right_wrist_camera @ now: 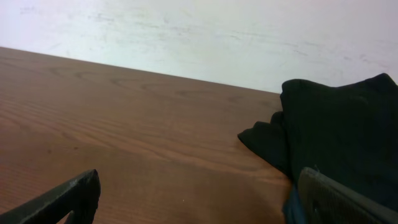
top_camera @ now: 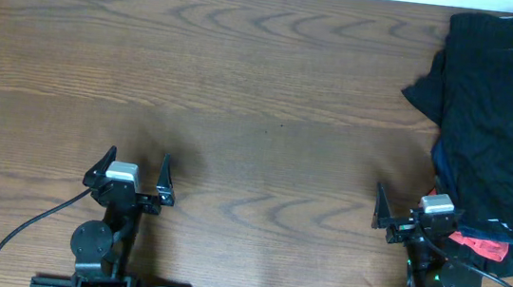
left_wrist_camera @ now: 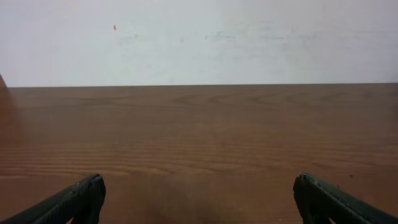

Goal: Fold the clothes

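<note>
My left gripper (top_camera: 138,157) sits at the near left of the brown wooden table (top_camera: 262,87), fingers spread wide with nothing between them. My right gripper (top_camera: 407,200) sits at the near right, likewise spread and empty, just beside the heap of soft fabric clothes (top_camera: 502,122).

At the heap's near edge, a small red piece (top_camera: 478,247) lies right of my right wrist. Beyond it, a navy-blue edge (top_camera: 440,163) shows beneath a large crumpled black garment (top_camera: 497,83), which runs to the far right corner.

Handling, by judgement: the fabric is light and limp, so it will sag and drag, and it offers no rigid grip. Pinch a hem or corner at the black garment's left edge. Lift one layer only.
</note>
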Available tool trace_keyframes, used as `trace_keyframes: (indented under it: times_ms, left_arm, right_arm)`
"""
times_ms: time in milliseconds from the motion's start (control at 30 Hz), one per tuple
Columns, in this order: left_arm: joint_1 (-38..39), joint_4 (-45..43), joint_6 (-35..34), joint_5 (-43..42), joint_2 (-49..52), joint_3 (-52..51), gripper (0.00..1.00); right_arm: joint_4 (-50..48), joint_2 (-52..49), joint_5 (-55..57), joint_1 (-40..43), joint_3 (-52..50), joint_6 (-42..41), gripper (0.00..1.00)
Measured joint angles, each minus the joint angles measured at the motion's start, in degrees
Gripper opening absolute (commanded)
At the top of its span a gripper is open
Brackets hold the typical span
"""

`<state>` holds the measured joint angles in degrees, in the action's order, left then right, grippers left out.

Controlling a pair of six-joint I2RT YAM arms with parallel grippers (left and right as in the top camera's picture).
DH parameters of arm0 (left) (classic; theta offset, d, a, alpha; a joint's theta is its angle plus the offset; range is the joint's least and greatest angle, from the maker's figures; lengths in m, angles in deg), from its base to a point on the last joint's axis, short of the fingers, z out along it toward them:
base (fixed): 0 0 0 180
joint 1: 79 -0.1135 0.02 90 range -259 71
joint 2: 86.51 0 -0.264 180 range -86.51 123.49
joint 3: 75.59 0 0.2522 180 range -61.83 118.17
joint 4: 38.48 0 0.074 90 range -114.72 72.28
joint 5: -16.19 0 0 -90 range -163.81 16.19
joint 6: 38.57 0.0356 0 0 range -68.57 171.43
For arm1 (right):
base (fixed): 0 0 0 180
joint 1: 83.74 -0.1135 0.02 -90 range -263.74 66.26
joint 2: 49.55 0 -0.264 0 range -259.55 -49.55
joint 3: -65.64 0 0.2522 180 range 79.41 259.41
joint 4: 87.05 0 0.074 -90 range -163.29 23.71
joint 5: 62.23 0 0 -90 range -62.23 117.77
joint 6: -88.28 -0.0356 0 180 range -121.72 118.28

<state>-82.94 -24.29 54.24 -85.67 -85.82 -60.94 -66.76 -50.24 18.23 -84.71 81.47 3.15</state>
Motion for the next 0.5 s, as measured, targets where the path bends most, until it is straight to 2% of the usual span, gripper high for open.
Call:
trace_keyframes:
  times_ms: [500]
  left_arm:
    - [0.0, -0.04, 0.02, 0.0, 0.0, 0.0, 0.98]
  right_arm:
    - [0.0, 0.0, 0.0, 0.0, 0.0, 0.0, 0.99]
